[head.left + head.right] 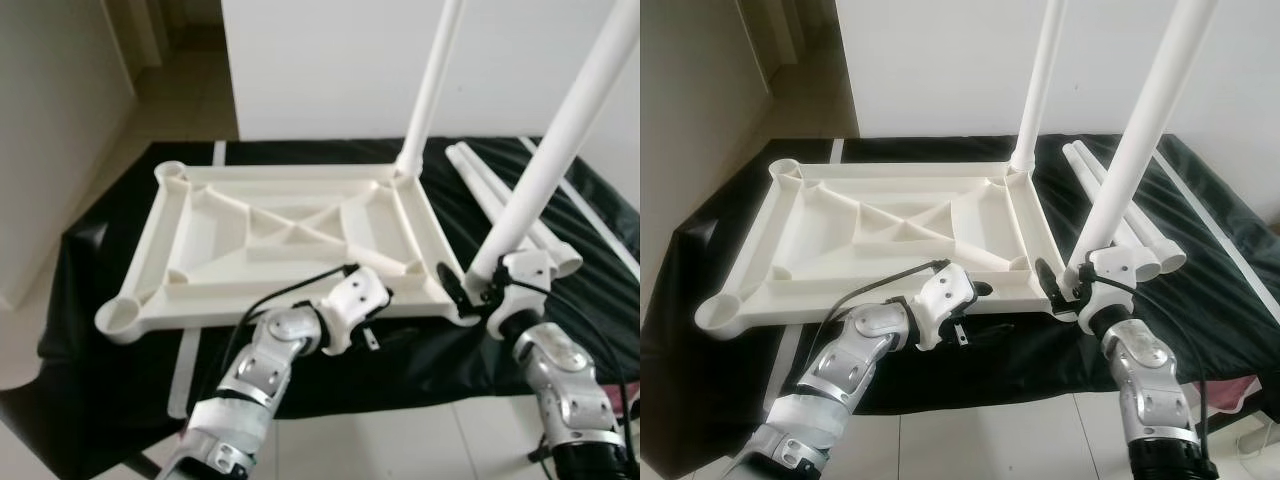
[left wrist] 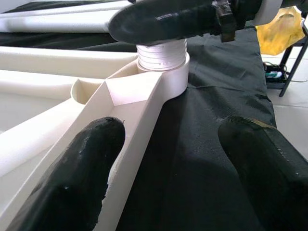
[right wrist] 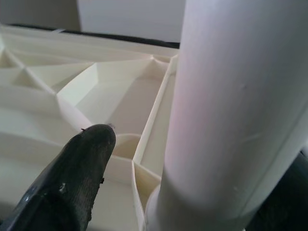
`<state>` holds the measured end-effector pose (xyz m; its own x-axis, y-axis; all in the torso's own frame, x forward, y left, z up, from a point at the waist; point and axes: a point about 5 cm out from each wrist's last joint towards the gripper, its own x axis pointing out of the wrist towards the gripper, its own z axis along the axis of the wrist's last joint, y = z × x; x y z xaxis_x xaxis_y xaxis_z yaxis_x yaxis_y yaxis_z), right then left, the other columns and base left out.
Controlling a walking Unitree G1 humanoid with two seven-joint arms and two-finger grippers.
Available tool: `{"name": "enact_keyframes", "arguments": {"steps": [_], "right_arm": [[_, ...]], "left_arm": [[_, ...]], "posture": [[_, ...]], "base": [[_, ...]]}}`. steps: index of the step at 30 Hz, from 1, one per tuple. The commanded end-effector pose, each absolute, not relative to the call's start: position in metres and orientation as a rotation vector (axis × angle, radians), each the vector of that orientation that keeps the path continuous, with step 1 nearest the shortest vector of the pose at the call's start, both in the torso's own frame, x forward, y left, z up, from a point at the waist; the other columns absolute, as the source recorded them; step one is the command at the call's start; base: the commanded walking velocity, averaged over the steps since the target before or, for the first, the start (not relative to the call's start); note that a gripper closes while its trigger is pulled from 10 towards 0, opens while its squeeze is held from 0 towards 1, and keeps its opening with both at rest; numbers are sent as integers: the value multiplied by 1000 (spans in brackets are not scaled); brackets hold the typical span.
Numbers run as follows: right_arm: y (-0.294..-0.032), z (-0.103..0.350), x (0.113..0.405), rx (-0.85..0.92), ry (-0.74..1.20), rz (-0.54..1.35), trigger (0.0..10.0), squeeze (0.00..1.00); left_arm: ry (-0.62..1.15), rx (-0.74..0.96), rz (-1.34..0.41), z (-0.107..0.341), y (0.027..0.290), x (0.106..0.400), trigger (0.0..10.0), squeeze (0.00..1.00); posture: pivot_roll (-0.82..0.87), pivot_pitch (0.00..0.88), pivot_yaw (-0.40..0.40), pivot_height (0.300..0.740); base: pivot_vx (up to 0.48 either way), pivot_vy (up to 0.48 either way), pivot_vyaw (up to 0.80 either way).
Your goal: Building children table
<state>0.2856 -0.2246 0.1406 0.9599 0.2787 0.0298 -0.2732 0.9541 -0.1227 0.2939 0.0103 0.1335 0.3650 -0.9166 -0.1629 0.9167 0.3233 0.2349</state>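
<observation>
Right hand (image 1: 478, 290) is open at the near table leg (image 1: 560, 130); left hand (image 2: 168, 159) gapes.

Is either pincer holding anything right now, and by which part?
The right pincer is open at a white table leg near its lower end, just above the tabletop's corner socket. The left pincer is open, straddling the tabletop's near rim, holding nothing.

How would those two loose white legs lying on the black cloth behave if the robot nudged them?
The loose legs are round, smooth tubes lying flat on the black cloth, so they would probably roll sideways. They look like hollow plastic, likely light and stiff. The glossy surface may slip between the fingers.
</observation>
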Motion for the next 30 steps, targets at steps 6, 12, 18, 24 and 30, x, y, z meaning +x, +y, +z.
{"name": "enact_keyframes", "arguments": {"steps": [6,12,18,24,30], "right_arm": [[-236,131,286,-166,0,341,0,0],[-242,122,282,-130,31,325,0,0],[-242,119,280,-105,31,315,0,0],[-240,119,279,-60,17,198,10000,0],[-239,119,276,-24,12,51,10000,0]], "left_arm": [[-27,327,-1095,137,10,297,10000,0],[-25,334,-1093,136,13,296,10000,0],[-20,334,-1087,135,15,296,10000,0],[-18,338,-1089,136,16,296,10000,0],[-22,333,-1075,138,20,298,10000,0]], "posture": [[20,0,-11,740],[28,0,-14,740],[27,0,-10,740],[26,0,-11,740],[29,0,-18,740]], "base": [[0,0,0],[0,0,0],[0,0,0],[0,0,0],[0,0,0]]}}
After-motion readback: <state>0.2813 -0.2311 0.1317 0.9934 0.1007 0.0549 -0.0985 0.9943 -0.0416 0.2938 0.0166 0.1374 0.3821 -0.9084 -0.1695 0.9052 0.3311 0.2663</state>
